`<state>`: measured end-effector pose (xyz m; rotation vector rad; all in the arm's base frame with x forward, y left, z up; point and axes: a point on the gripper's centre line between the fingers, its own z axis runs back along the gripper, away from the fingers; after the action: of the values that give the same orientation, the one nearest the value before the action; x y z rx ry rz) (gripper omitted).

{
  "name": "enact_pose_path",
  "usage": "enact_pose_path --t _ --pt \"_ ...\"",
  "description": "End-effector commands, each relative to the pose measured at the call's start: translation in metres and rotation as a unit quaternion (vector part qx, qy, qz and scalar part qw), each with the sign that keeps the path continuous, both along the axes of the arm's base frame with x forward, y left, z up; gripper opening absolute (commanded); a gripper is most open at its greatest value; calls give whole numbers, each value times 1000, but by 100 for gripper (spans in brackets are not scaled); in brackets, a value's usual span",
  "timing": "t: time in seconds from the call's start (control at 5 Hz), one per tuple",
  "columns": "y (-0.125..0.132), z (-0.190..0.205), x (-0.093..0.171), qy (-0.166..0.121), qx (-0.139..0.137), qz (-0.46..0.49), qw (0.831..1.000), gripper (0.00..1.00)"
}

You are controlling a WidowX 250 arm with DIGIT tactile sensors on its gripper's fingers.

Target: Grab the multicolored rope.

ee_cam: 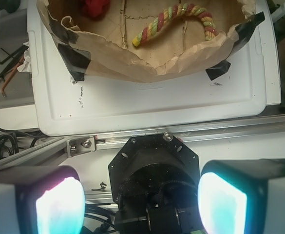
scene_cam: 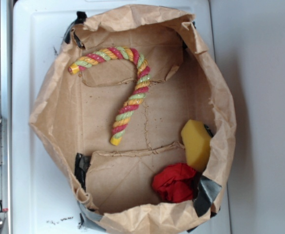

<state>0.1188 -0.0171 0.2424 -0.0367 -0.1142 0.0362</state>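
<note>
While the pincer (ee_cam: 142, 202) gapes empty, multicolored rope (scene_cam: 130, 92) in paper bag (scene_cam: 220, 97), well apart.

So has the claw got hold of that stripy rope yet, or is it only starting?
Only starting. Nothing looks done: the multicolored rope lies untouched on the floor of the paper bag. The claw hangs open and empty, outside the bag. Left: reaching in, closing on the rope and lifting it.
</note>
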Motion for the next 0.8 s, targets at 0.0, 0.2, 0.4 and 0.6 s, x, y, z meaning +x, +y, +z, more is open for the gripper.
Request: enact_pose_path --t 0.0,0.2,0.4,0.6 --pt "0 0 0 0 0 0 1000 100" --pt "12 -4 49 -30 13 34 999 100" --pt "31 -11 81 -53 39 120 991 100" --pt "47 -23 101 -105 27 215 971 100"
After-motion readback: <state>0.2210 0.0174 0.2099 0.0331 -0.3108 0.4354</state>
